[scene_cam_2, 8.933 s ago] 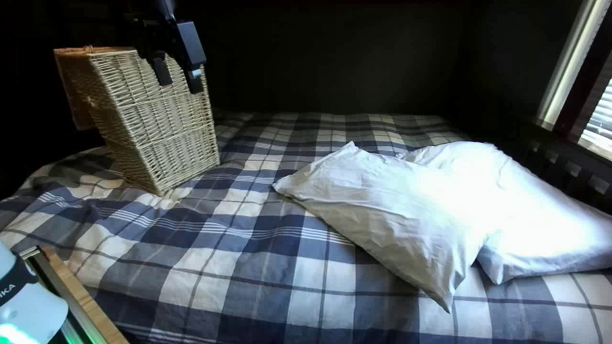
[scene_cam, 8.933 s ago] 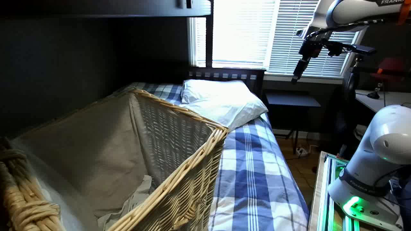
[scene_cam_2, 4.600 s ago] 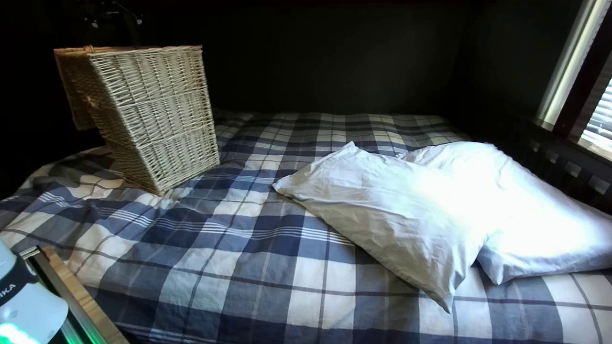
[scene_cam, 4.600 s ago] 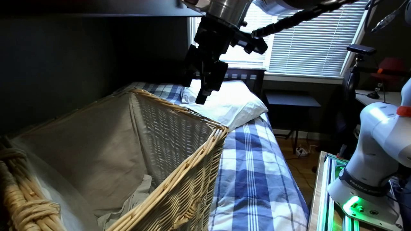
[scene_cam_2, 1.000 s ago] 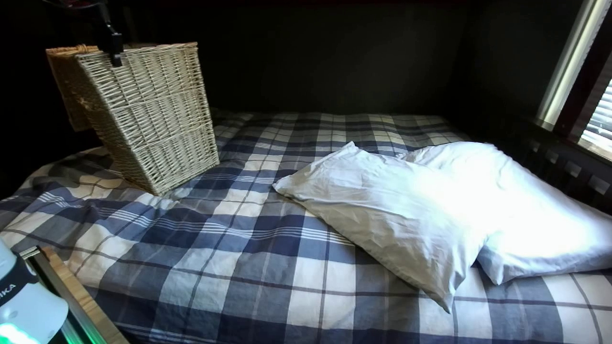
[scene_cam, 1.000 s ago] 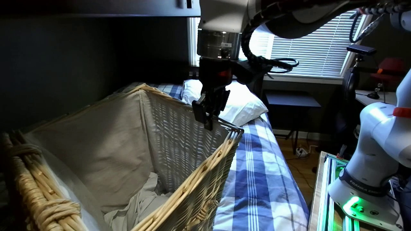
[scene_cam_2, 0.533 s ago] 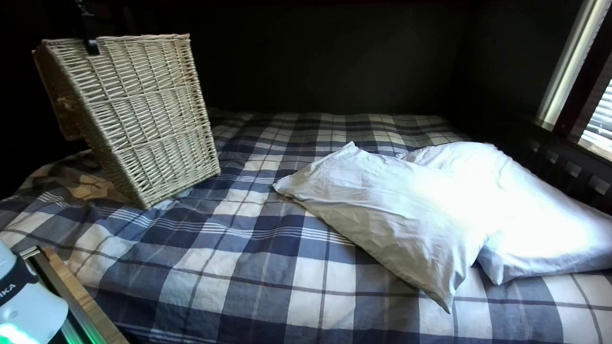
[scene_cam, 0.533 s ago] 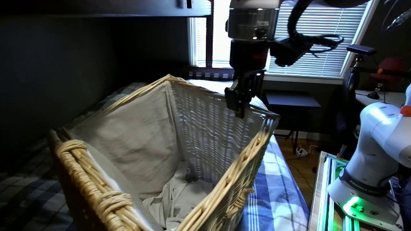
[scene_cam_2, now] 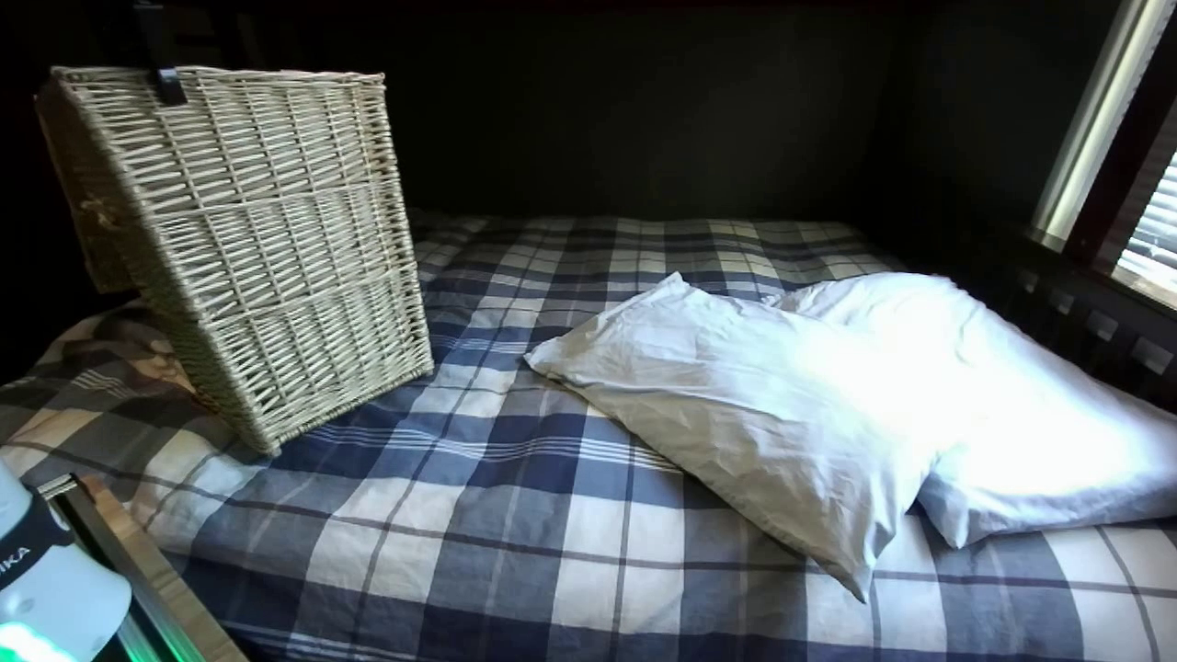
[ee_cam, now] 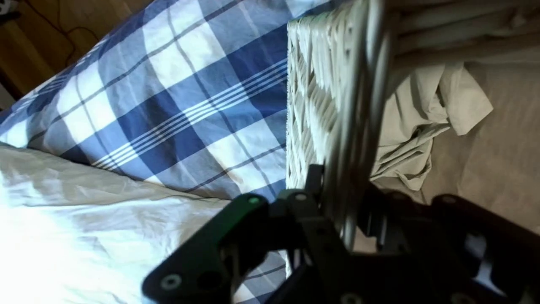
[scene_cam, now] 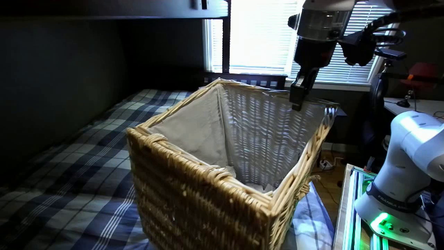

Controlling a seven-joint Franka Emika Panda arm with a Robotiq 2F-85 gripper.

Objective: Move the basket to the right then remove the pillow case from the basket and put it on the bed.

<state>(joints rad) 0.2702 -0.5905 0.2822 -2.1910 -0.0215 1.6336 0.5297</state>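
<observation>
The tan wicker basket (scene_cam: 201,198) stands on the plaid bed (scene_cam: 83,173), looking slightly tilted in an exterior view (scene_cam_2: 276,239). My gripper (ee_cam: 344,192) is shut on the basket's braided rim, one finger outside the wall and one inside. From outside, the gripper (scene_cam: 298,99) shows at the rim's far side, near its right corner. A crumpled beige cloth, the pillow case (ee_cam: 417,126), lies inside the basket against the pale lining. The basket's front wall mostly hides it in an exterior view.
Two white pillows lie at the window end of the bed, the nearer pillow (scene_cam_2: 736,395) closer to the basket. An upper bunk (scene_cam: 114,8) overhangs the bed. The robot's base (scene_cam: 399,211) stands beside the mattress on a wooden-edged mount (scene_cam_2: 156,570).
With the rim in its grip, my gripper has pulled the basket across the bed toward the robot's side, and the basket has turned. Earlier the gripper came down onto the rim. The pillows have stayed put.
</observation>
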